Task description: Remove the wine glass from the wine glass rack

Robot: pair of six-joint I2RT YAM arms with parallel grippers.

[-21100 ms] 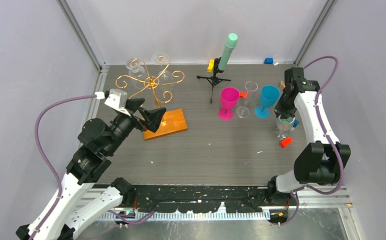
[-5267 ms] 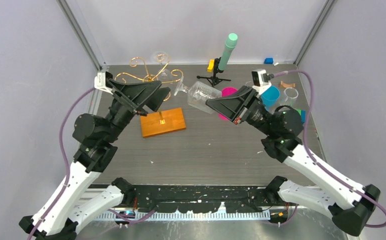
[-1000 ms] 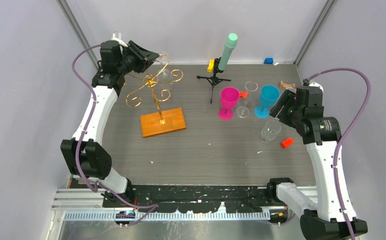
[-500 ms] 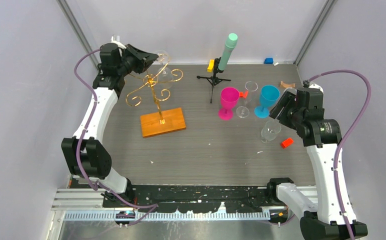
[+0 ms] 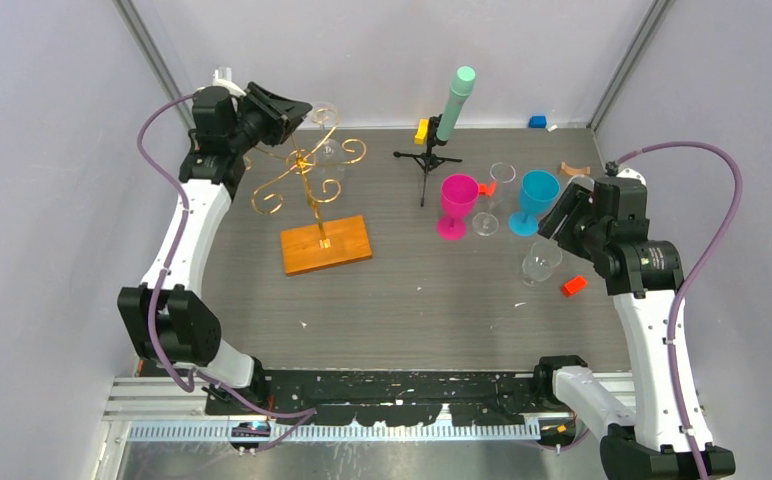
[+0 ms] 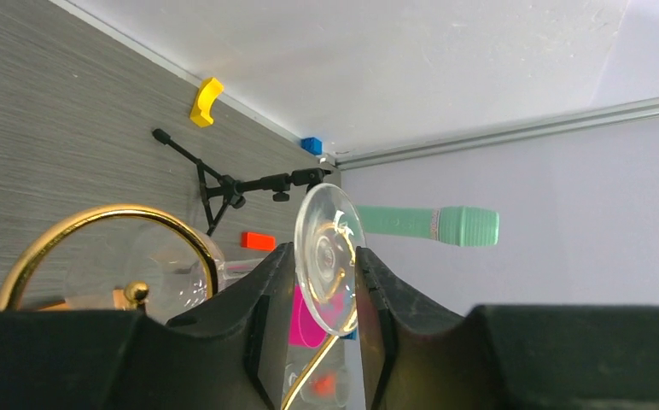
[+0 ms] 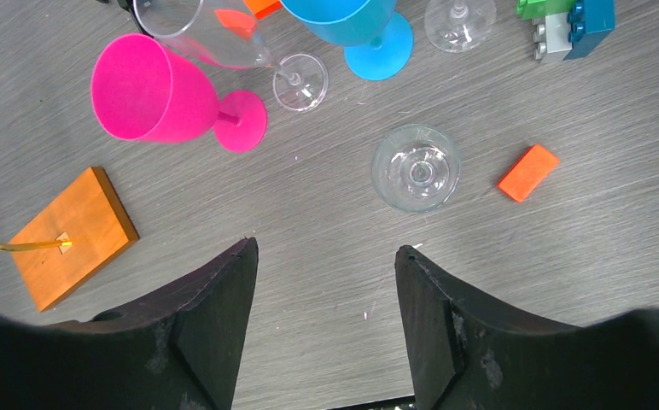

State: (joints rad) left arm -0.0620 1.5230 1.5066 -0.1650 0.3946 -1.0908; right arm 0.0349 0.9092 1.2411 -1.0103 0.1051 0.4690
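Grey tabletop (image 5: 412, 290): left gripper (image 6: 326, 256) has moved over to the gold wine glass rack (image 5: 307, 165), fingers (image 6: 271, 282) pinching the foot of a hanging wine glass (image 6: 330, 248), likely ready for removal; right gripper (image 7: 326, 248) hovers spread, empty.

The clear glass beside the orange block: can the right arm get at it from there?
Probably yes. The right gripper hangs open, the clear glass stands upright just ahead of it, and the orange block lies apart to one side; nothing looks in the way.
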